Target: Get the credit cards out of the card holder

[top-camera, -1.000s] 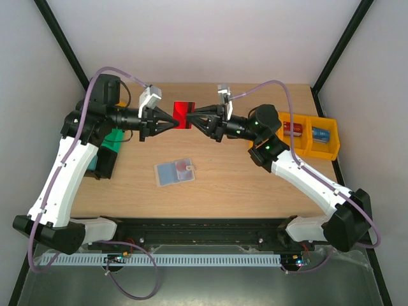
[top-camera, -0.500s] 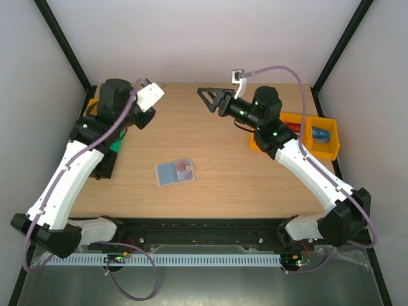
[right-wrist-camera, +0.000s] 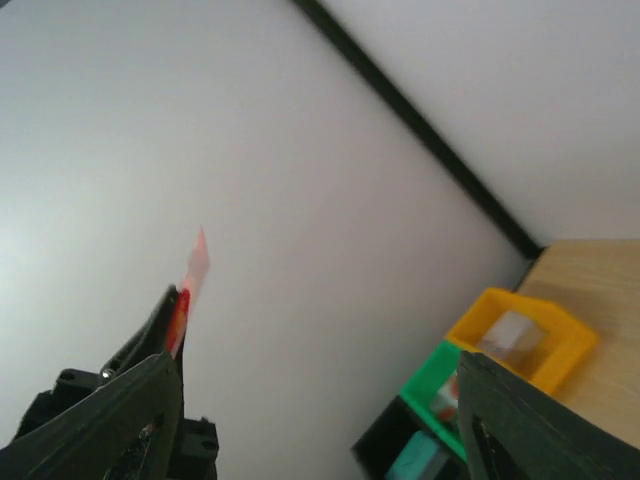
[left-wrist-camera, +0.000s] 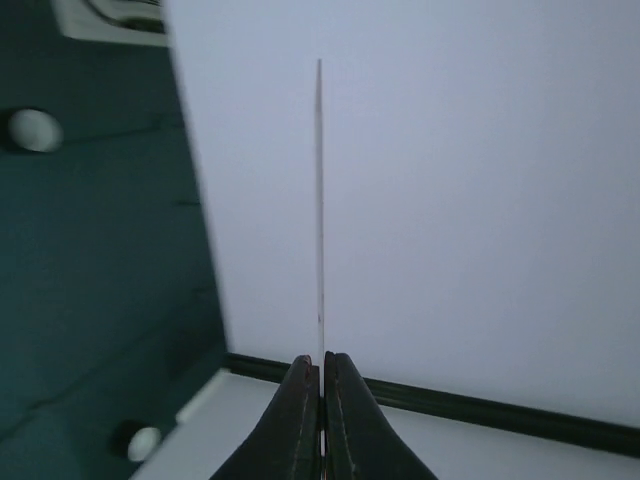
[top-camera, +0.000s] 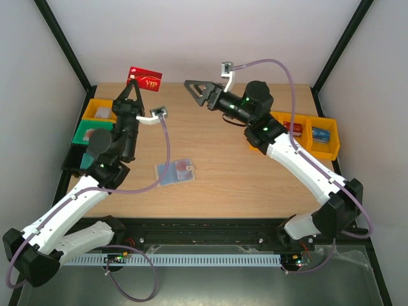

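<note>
Card (top-camera: 145,78) is out of the holder (top-camera: 174,171) and up in the air. My left gripper (top-camera: 135,88) pinches it by the lower edge, above the far left corner of the table (top-camera: 242,185). On the left wrist view I see it edge-on, a thin line rising from fingertips (left-wrist-camera: 305,400) clamped tight on it. My right gripper (top-camera: 192,91) hangs near the table's far edge, jaws spread wide with nothing between them.

The holder lies open and flat mid-table, blue inside up, apart from both arms. A small reddish patch shows on its right half; I can't tell whether that is another card or the snap tab.

I judge the step in hand to be putting this card down. The next move calls for lowering the left arm and letting go. Then I would check the holder for more, likely with one gripper pinning it while the other pulls.

On the left sit a yellow bin (top-camera: 95,102) with something small and pale inside and a green bin (top-camera: 86,135) just nearer. On the right are two more yellow ones: the inner (top-camera: 284,117) holds a red-and-white item, the outer (top-camera: 331,150) a blue one.
</note>
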`<control>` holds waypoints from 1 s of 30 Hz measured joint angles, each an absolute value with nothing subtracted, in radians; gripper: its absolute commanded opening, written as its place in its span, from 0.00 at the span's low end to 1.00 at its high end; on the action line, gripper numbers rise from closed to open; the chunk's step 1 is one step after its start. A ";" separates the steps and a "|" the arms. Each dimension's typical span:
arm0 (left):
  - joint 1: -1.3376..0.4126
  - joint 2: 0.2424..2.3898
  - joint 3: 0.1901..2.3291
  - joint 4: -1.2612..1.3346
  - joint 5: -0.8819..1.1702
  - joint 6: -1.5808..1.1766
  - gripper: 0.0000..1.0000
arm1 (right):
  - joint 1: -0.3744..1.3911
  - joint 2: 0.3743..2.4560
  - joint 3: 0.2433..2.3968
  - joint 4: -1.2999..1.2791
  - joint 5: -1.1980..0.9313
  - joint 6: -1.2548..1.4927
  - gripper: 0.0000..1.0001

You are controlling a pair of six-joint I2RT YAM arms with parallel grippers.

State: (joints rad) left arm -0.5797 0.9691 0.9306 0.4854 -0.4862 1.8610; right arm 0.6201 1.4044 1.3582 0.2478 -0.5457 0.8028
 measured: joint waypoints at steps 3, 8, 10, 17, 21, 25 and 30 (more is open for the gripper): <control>-0.617 0.957 0.874 0.696 -0.439 1.969 0.02 | 0.665 1.449 1.370 0.317 -0.602 0.831 0.86; -0.661 0.978 0.800 0.864 -0.402 2.048 0.02 | 0.714 1.491 1.373 0.428 -0.679 0.876 0.85; -0.679 0.992 0.793 0.886 -0.402 2.063 0.02 | 0.718 1.501 1.373 0.468 -0.704 0.897 0.81; -0.702 1.007 0.791 0.925 -0.413 2.084 0.02 | 0.722 1.512 1.385 0.548 -0.743 0.941 0.26; -0.727 1.008 0.783 0.936 -0.426 2.086 0.02 | 0.722 1.529 1.411 0.545 -0.739 0.948 0.04; -0.741 1.009 0.780 0.940 -0.446 2.088 0.02 | 0.722 1.546 1.430 0.519 -0.738 0.951 0.02; -0.746 1.009 0.756 0.942 -0.479 2.087 0.78 | 0.722 1.547 1.440 0.456 -0.735 0.926 0.02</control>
State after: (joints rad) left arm -0.7456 1.0088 0.7559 0.9424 -0.4793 2.0869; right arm 0.7223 1.5467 1.4403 0.4557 -0.7349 0.9264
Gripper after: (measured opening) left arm 0.066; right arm 0.018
